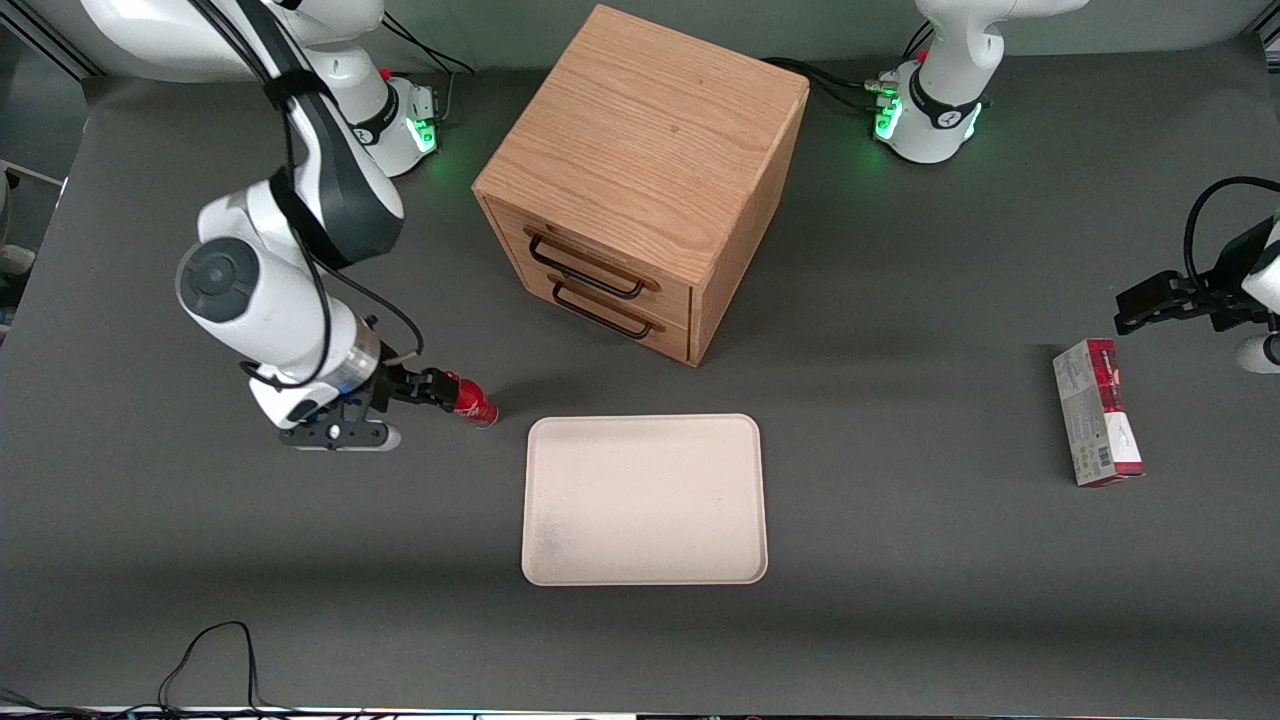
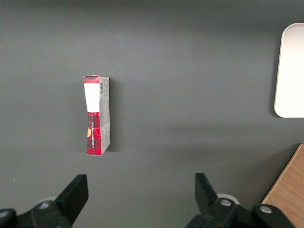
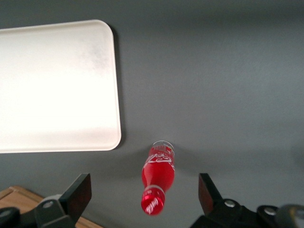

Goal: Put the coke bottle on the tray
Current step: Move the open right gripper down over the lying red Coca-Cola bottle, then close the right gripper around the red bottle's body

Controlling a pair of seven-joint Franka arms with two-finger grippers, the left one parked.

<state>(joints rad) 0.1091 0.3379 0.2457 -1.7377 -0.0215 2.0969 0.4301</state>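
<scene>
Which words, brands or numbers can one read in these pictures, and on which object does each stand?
White script on the coke bottle, beneath the open gripper: a Coca-Cola style logo, too blurred to spell out.
Carton: barcode and print, too small to read.
Tray and drawer cabinet: no text.

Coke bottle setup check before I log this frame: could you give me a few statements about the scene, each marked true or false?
1. The coke bottle stands on the table, off the tray. True.
2. The gripper is shut on the bottle. False: its fingers are open, above it.
3. A carton lies on the tray. False: the carton lies toward the parked arm's end.
4. The drawer cabinet is farther from the front camera than the tray. True.
</scene>
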